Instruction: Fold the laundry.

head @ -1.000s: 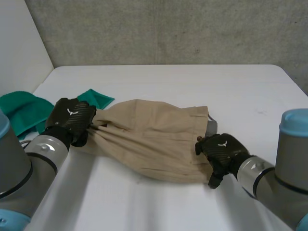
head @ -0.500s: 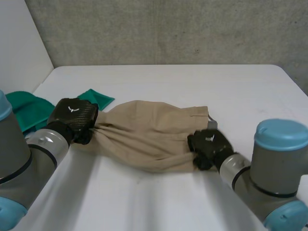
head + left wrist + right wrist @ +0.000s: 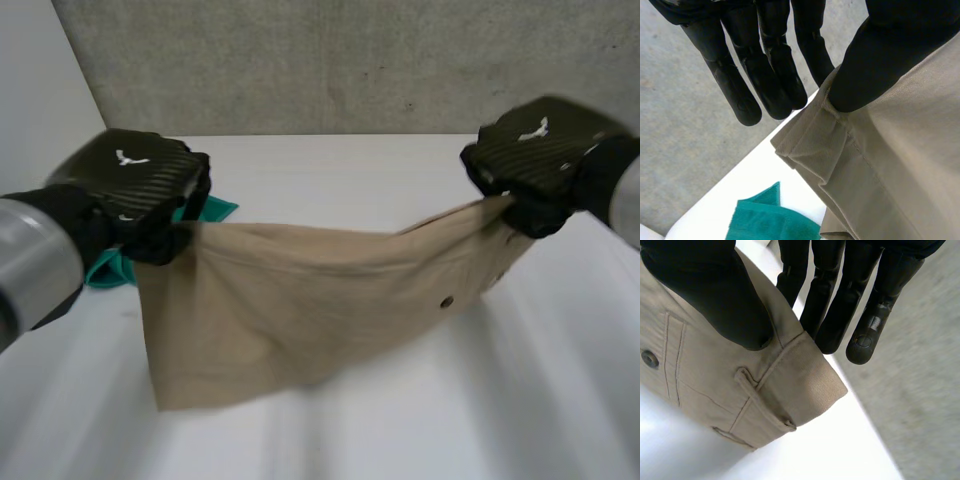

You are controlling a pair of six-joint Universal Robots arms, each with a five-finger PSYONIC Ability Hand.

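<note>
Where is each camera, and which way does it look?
Head view: behind the arms, looking down at the white table; left hand and right hand hold up beige shorts.
Left wrist view: on the left wrist, looking along the left hand at the shorts' edge.
Right wrist view: on the right wrist, looking along the right hand at the belt loop.
Head and left wrist views share the green cloth.

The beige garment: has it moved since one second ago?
Yes, upward. The beige garment lay on the table beside the green cloth; now the left hand and right hand hold it stretched above the table.
</note>
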